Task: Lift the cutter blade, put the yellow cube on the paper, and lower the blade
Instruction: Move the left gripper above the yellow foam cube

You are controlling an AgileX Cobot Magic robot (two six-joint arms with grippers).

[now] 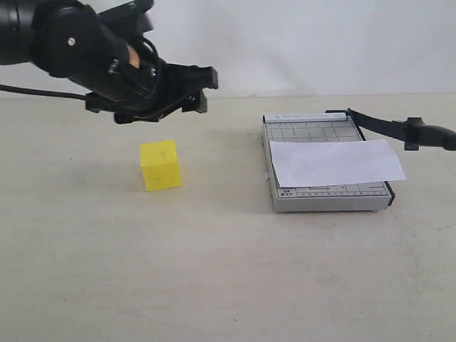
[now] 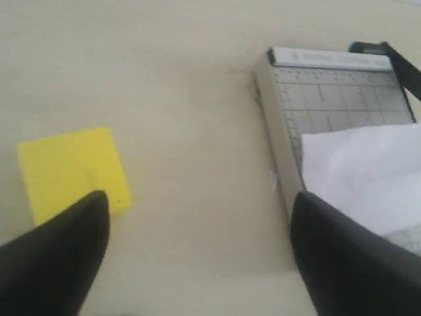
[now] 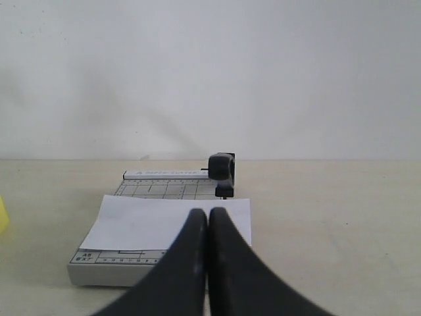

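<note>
Left gripper point(image 1: 201, 91) hovers over the table point(image 1: 107, 271), fingers point(image 2: 59, 257) spread wide and holding nothing. Yellow cube point(image 1: 161, 164) sits on the table just below it, well apart from the grey paper trimmer point(image 1: 328, 201) to its right. White paper point(image 1: 335, 162) lies across the trimmer base, poking slightly past the right edge. Cutter blade point(image 1: 385, 126) is up off the base, hinged at the far right corner, handle end out to the right. Right gripper point(image 3: 209, 214) points at the trimmer, fingers pressed together, nothing visible between them.
</note>
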